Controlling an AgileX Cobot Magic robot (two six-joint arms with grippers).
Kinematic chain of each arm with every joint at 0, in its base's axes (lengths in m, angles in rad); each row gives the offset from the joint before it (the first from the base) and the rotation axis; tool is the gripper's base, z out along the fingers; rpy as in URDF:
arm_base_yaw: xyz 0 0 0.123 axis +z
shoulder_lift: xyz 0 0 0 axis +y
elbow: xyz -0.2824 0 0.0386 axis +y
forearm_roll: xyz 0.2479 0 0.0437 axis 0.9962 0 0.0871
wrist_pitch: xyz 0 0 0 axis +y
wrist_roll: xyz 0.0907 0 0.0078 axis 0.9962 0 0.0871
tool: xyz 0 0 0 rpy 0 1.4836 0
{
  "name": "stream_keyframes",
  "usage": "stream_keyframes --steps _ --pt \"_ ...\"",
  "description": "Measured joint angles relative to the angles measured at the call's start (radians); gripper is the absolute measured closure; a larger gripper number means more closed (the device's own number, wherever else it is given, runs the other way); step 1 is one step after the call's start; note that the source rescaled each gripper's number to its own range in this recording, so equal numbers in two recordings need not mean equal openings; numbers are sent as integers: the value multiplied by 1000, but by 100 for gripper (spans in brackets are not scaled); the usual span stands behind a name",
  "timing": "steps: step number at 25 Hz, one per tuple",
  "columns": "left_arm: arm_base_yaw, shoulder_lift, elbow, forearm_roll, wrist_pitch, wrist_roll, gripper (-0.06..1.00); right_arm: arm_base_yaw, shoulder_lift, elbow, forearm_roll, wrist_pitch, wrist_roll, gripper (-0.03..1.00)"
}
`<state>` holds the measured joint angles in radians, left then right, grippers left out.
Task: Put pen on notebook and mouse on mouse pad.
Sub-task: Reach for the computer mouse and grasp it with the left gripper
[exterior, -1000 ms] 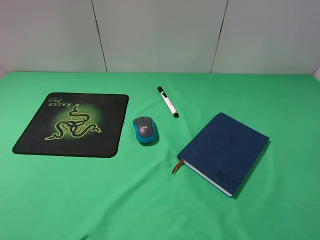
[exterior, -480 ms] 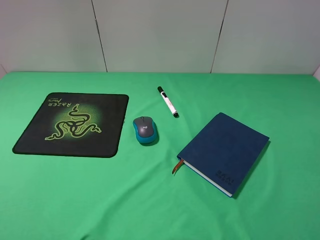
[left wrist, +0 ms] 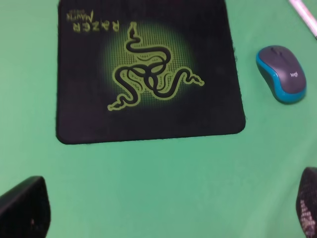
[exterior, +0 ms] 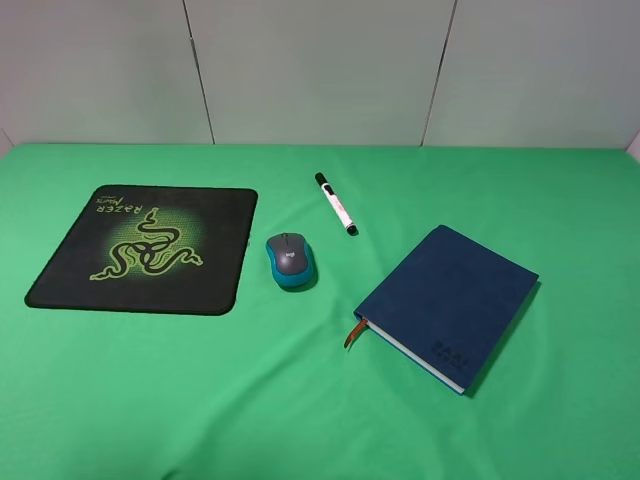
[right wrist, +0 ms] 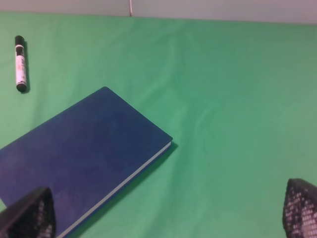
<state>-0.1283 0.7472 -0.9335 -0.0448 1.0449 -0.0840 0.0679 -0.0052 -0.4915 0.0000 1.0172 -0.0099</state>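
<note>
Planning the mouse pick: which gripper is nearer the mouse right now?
Left, judging by the wrist views. The left gripper has the mouse in its view, beyond its fingertips. The right gripper sits by the notebook; its view shows no mouse.

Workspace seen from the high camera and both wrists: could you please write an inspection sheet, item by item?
Surface: green cloth, slightly wrinkled.
Job's things: pen lies on the cloth, apart from the notebook; mouse sits on the cloth beside the mouse pad, not on it.
Clutter: nothing seen.
Grippers: left gripper and right gripper open, empty, above the cloth.
Cables: nothing seen.
Surroundings: grey panelled wall behind.
</note>
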Motion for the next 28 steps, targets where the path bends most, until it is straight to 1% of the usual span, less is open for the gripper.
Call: stream_keyframes --steps 4,6,9,12,13,15,19,23,28 --pt "-53 169 -25 5 -41 -20 -4 0 0 0 0 0 0 -3" --pt "-90 261 -45 8 -50 -43 -3 0 0 0 0 0 0 -3" --pt "-169 413 -80 13 -73 -92 -2 0 0 0 0 0 0 -3" --pt "-264 547 -119 32 -113 -165 -1 0 0 0 0 0 0 -3" --pt "-291 584 -132 45 -133 -197 -1 0 0 0 0 0 0 -3" --pt "-352 668 -160 45 -168 -261 -1 0 0 0 0 0 0 -3" --pt "-457 826 -228 60 -205 -401 0 0 0 0 0 0 0 -3" --pt "-524 962 -289 60 -220 -490 0 0 0 0 0 0 0 -3" --pt "-556 1080 -333 59 -262 -570 0 0 0 0 0 0 0 -3"
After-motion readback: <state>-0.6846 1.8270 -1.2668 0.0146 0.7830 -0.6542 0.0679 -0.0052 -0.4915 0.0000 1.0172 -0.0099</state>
